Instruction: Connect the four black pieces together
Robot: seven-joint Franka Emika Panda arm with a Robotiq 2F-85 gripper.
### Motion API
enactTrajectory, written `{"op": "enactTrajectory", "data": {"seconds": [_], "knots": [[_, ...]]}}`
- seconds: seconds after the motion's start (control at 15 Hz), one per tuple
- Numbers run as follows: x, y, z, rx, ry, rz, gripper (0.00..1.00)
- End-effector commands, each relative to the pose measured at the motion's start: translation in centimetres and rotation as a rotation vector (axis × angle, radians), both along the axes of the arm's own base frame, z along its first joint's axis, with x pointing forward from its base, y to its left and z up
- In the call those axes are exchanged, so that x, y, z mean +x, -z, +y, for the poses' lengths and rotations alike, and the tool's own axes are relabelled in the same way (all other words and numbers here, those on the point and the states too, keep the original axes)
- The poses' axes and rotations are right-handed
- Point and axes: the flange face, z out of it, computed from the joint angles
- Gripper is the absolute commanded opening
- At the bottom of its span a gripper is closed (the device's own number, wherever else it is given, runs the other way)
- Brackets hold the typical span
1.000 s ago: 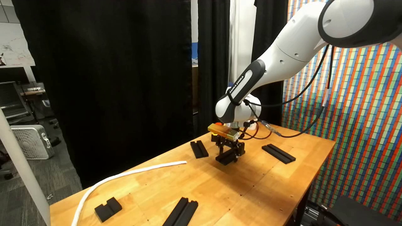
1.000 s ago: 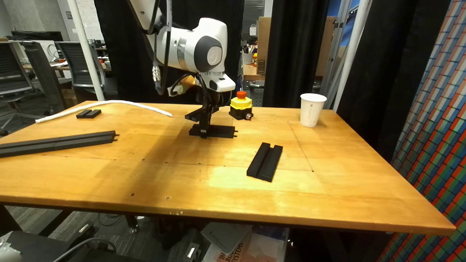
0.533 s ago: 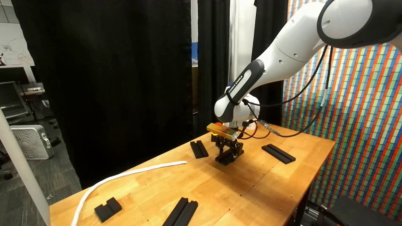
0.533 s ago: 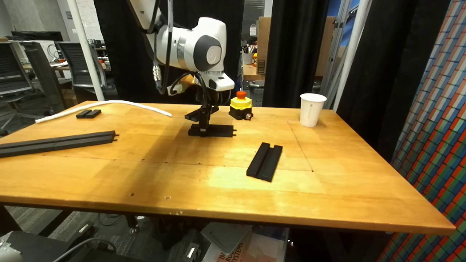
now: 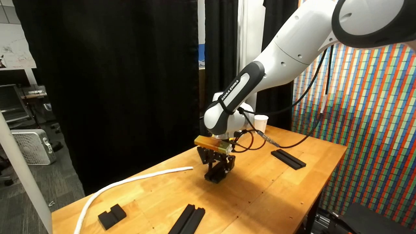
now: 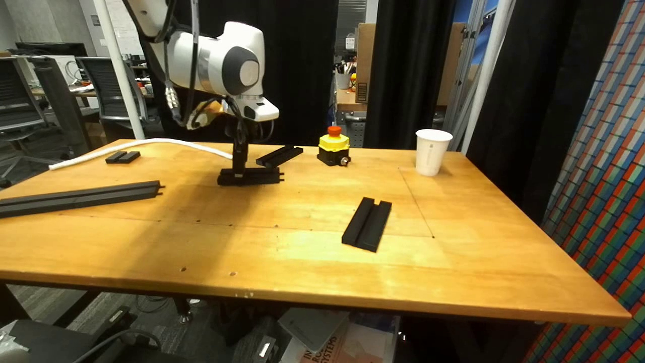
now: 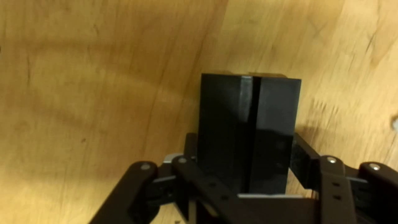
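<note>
My gripper [image 7: 245,149] is shut on a grooved black piece [image 7: 276,105], one finger at each long side in the wrist view. In an exterior view this held piece [image 6: 264,175] lies level at or just above the table, two small pegs at its right end; whether it touches the wood I cannot tell. A long black strip [image 6: 111,193], with a seam along it and pegs at its end, lies at the left. A separate black piece [image 6: 368,224] rests nearer the front. Another black piece [image 6: 279,156] lies behind the held one, partly covered by the gripper in an exterior view [image 5: 202,156].
A small chunky black block [image 6: 123,157] sits beside a white cord [image 6: 166,141] at the far left. A red button on a yellow base [image 6: 333,146] and a white cup [image 6: 432,151] stand along the back. The wooden table's front edge [image 6: 302,300] runs below.
My gripper has closed on the black piece and moved with it, leftward in an exterior view, away from the red button. The other black pieces have not moved.
</note>
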Motion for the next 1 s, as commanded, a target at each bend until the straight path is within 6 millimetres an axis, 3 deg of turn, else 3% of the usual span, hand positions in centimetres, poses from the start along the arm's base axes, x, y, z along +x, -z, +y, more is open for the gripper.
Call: {"op": "enactTrajectory", "data": {"seconds": [0.0,0.33,0.93], "knots": [[-1.4,-1.6,4.4,-0.003,-0.119,-0.011,0.46],[-2.7,-1.7,8.4,-0.012,-0.237,0.006,0.46],[-4.2,-1.0,10.4,-0.008,-0.307,0.035,0.46]]}}
